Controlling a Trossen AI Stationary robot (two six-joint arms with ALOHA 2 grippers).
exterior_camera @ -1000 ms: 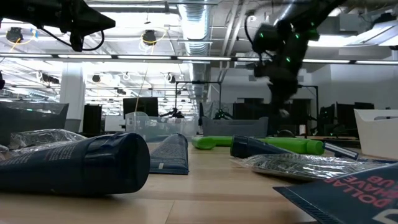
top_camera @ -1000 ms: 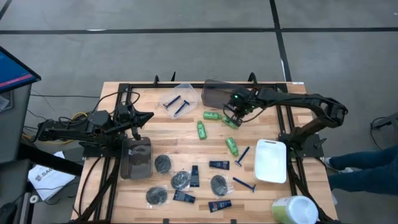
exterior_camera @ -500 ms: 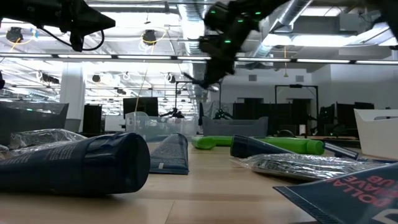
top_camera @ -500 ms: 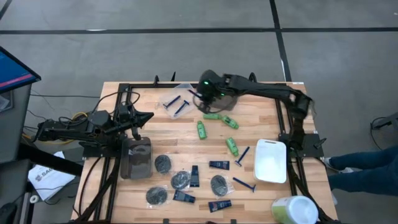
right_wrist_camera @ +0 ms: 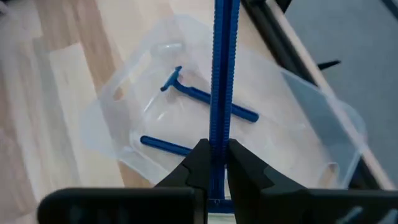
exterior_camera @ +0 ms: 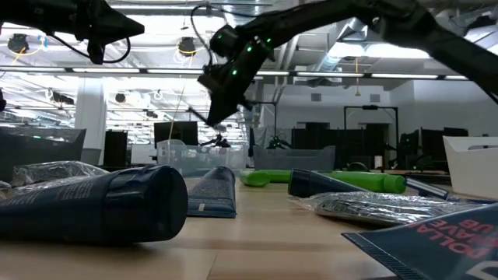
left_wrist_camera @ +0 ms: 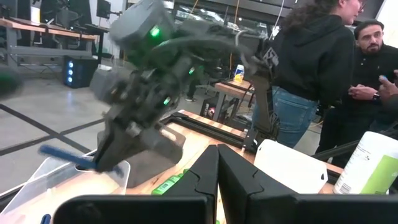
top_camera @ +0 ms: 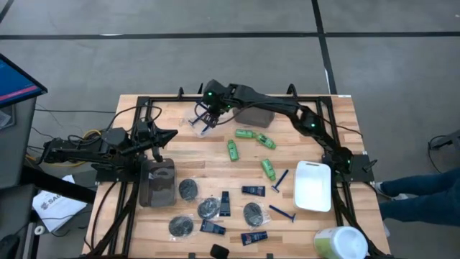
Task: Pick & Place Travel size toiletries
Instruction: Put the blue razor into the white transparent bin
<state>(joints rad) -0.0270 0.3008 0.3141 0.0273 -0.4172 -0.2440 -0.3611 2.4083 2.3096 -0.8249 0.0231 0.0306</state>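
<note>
Blue razor [right_wrist_camera: 222, 68] pinched tight in the right gripper [right_wrist_camera: 211, 163] is hanging over the upper-centre clear bin [top_camera: 203, 114] holding two razors; bottles, tubes, discs are lying unsorted.

I am looking straight down on the whole table [top_camera: 187, 155] from overhead. My low camera is sitting at tabletop height, very close to a dark tube [exterior_camera: 93, 206], facing the room. My right wrist camera is looking closely down into the clear bin [right_wrist_camera: 205, 118], which my left wrist camera [left_wrist_camera: 37, 186] and the overhead [top_camera: 203, 115] are also showing.
</note>
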